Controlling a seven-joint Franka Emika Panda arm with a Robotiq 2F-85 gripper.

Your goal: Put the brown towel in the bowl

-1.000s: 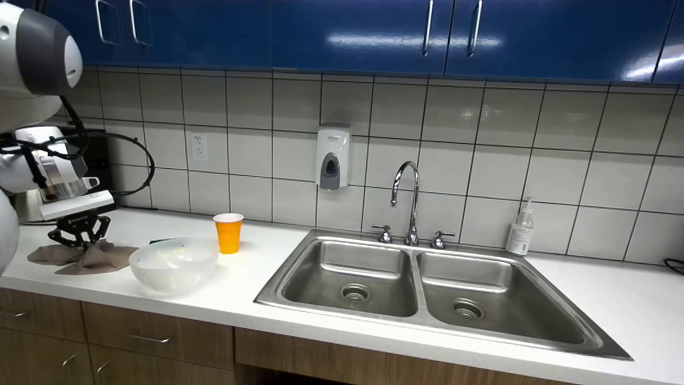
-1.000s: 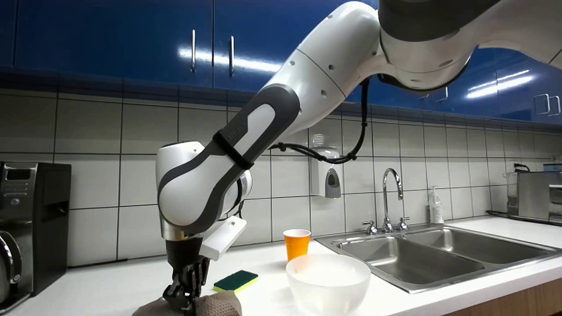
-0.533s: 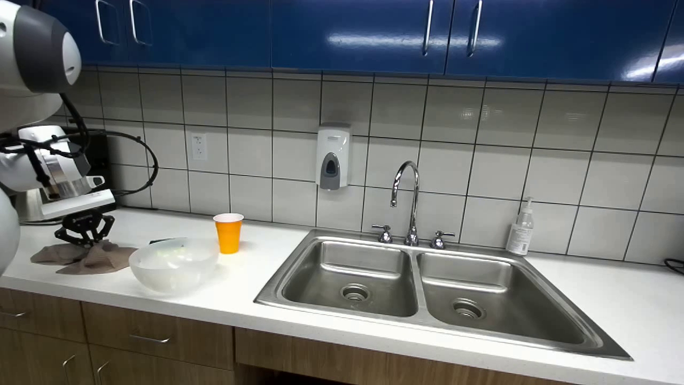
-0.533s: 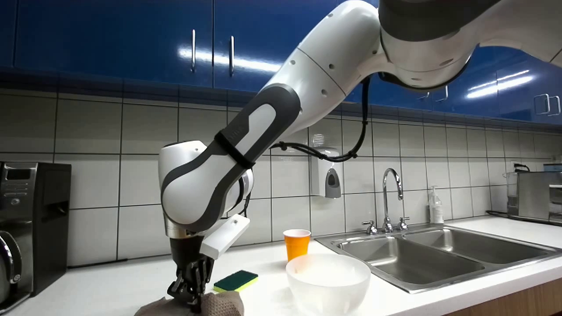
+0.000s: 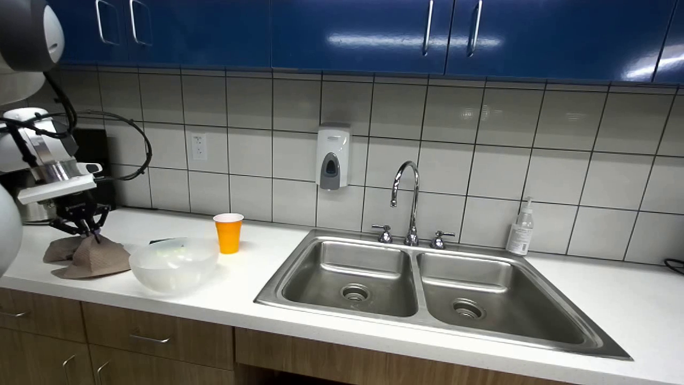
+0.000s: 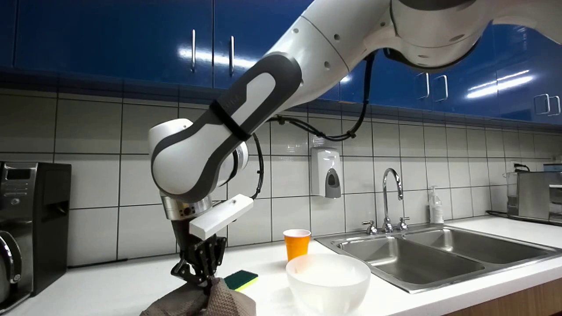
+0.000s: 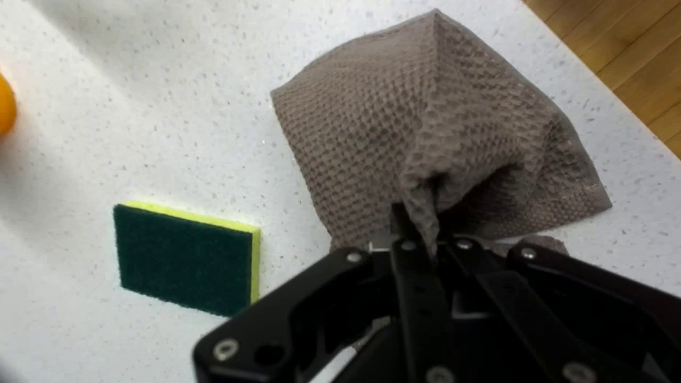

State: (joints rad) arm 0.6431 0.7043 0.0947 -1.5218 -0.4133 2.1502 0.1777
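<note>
The brown towel (image 5: 95,261) lies bunched on the counter beside the bowl, with its middle pulled up into a peak. It also shows in an exterior view (image 6: 230,303) and in the wrist view (image 7: 367,122). My gripper (image 5: 91,232) is shut on the towel's peak; a fold is pinched between the fingers in the wrist view (image 7: 427,229). The towel's lower parts still appear to rest on the counter. The gripper also shows in an exterior view (image 6: 207,281). The translucent white bowl (image 5: 171,272) stands right next to the towel, also in an exterior view (image 6: 328,285). It is out of the wrist view.
An orange cup (image 5: 228,235) stands behind the bowl. A green and yellow sponge (image 7: 186,255) lies near the towel. The double sink (image 5: 299,278) is past the bowl. A black coffee machine (image 6: 48,228) stands at the far side. The counter's front edge (image 7: 601,80) is close to the towel.
My gripper has risen and shifted slightly toward the bowl. The towel's middle has been drawn up with it into a taller peak. The bowl, cup and sponge have not moved.
</note>
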